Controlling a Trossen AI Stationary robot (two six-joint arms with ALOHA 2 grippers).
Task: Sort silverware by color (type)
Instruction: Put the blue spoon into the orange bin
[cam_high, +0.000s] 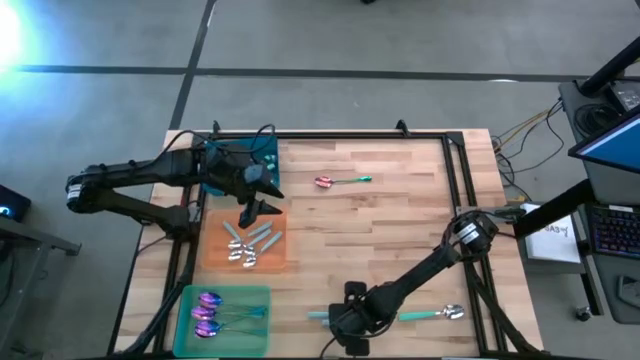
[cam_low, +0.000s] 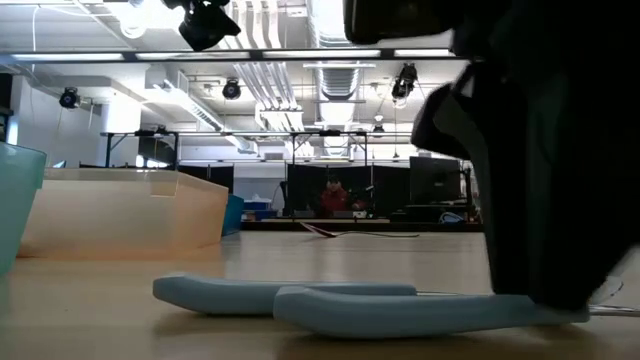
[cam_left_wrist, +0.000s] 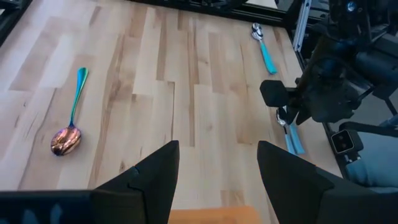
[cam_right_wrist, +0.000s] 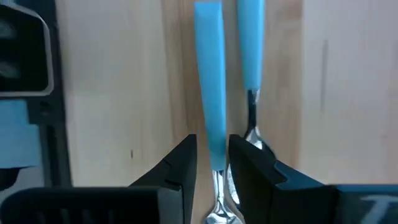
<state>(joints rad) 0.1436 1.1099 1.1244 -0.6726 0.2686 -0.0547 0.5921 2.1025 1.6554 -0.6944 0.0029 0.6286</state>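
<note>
The right end effector (cam_right_wrist: 211, 168) sits low at the near edge of the worktop (cam_high: 400, 240), its fingers narrowed around the handle of a blue-handled spoon (cam_right_wrist: 210, 87) that lies flat beside a second blue-handled spoon (cam_right_wrist: 251, 43). The left end effector (cam_high: 262, 208) hangs half open and empty over the orange bin (cam_high: 280, 255), where several silver spoons (cam_high: 245, 245) lie. Purple-pink spoons (cam_high: 208, 315) rest in the green bin (cam_high: 255, 330), one iridescent spoon (cam_high: 340, 181) lies alone mid-worktop, and another teal-handled spoon (cam_high: 435, 314) lies near the right front corner.
</note>
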